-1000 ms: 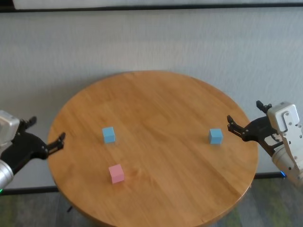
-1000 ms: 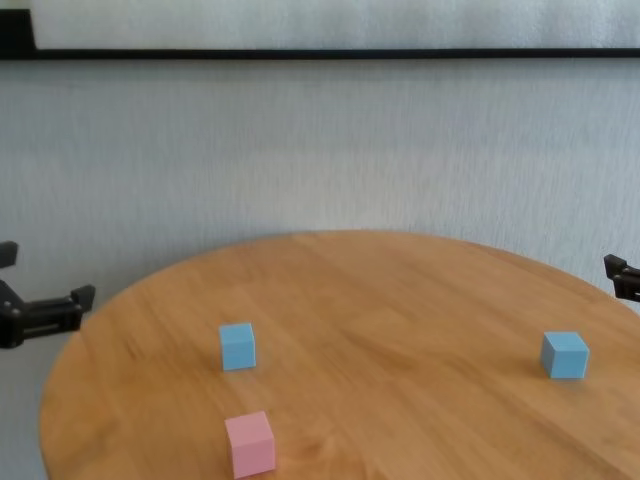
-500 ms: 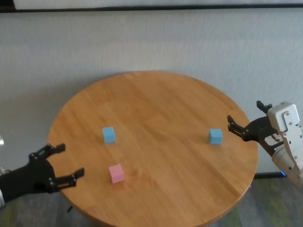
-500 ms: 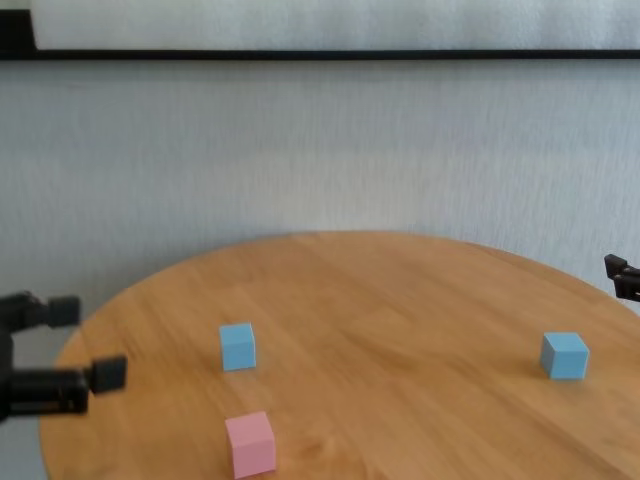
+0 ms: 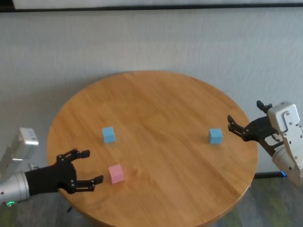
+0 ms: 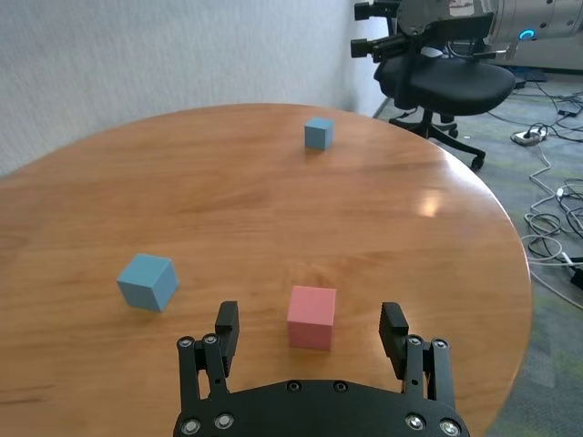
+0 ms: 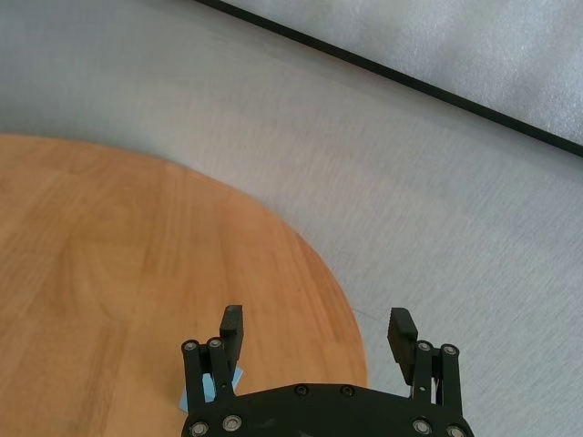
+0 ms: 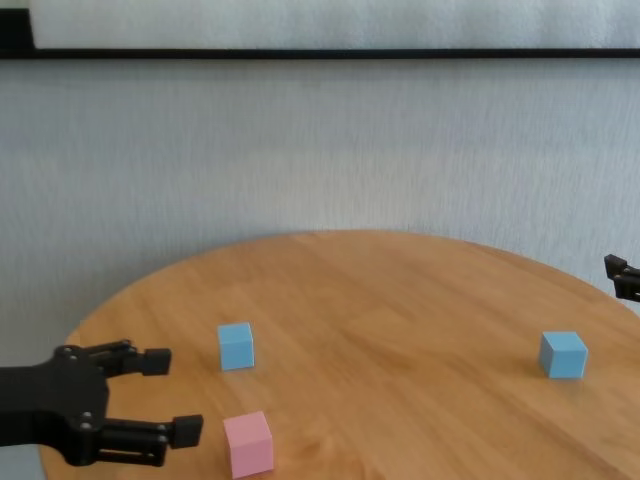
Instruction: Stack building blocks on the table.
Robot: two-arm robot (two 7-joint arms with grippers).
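Note:
Three small cubes lie apart on the round wooden table (image 5: 156, 104). The pink block (image 5: 116, 173) is at the front left; it also shows in the left wrist view (image 6: 311, 316) and the chest view (image 8: 248, 444). One light blue block (image 5: 108, 135) lies just behind it. The other light blue block (image 5: 215, 136) is at the right. My left gripper (image 5: 93, 165) is open, low over the table, just left of the pink block, with the block in line between its fingers. My right gripper (image 5: 244, 112) is open and empty at the table's right edge, just right of the right blue block.
A grey wall stands behind the table. In the left wrist view a black office chair (image 6: 446, 77) stands beyond the table's far side, and cables (image 6: 556, 196) lie on the floor there.
My left gripper has swung from beside the table's left edge in over the front left of the table, up to the pink block. The right arm and the blocks have not moved.

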